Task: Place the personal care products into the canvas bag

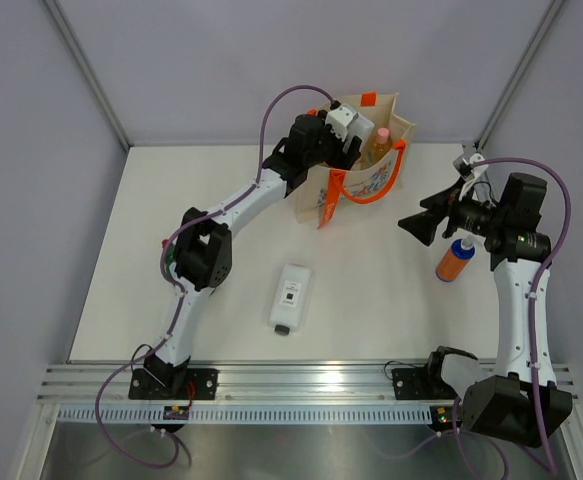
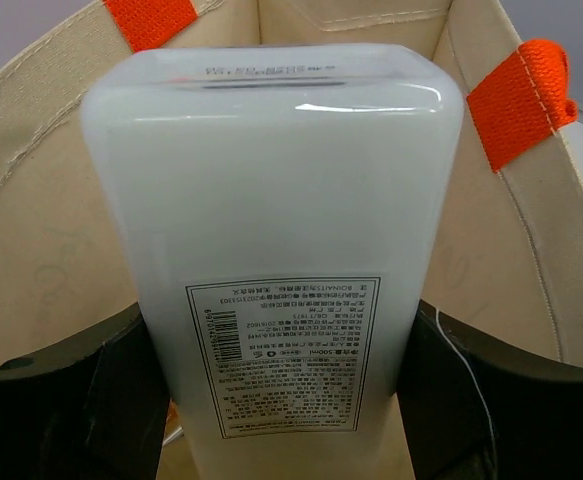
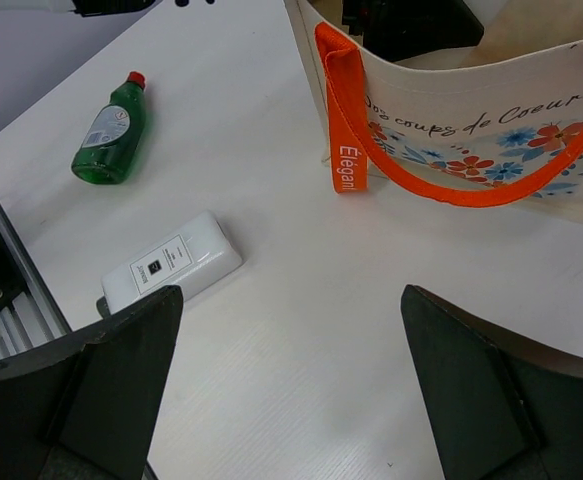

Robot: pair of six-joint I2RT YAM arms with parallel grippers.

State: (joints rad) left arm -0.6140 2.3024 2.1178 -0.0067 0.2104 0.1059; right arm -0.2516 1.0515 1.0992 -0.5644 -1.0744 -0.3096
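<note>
Your left gripper [image 2: 281,420] held a tall milky-white plastic bottle [image 2: 271,220] at the open mouth of the beige canvas bag [image 1: 363,178]. Its dark fingers [image 2: 71,400] pressed against the bottle's two narrow sides, and the printed label faced the wrist camera. The bag, with orange webbing handles and a blue-and-red floral print, stood upright at 12 o'clock on the white table [image 1: 221,200]. Inside it, on the 3 o'clock side, a tan bottle with a pink cap [image 1: 379,142] showed from above.

Your right gripper [image 1: 419,223] hovered over the table at 3 o'clock, jaws spread wide and holding nothing, pointed toward 9 o'clock. Just beside it, toward 5 o'clock, an orange bottle with a blue cap [image 1: 454,262] stood on the table.

A flat white rectangular bottle with a dark cap [image 1: 290,297] lay on its side near the table's centre, at 6 o'clock from the bag and well apart from both grippers. Your right wrist camera also caught a flat green bottle with a red cap [image 3: 111,135] lying on the table beyond the white one, at 10 o'clock in that view.
</note>
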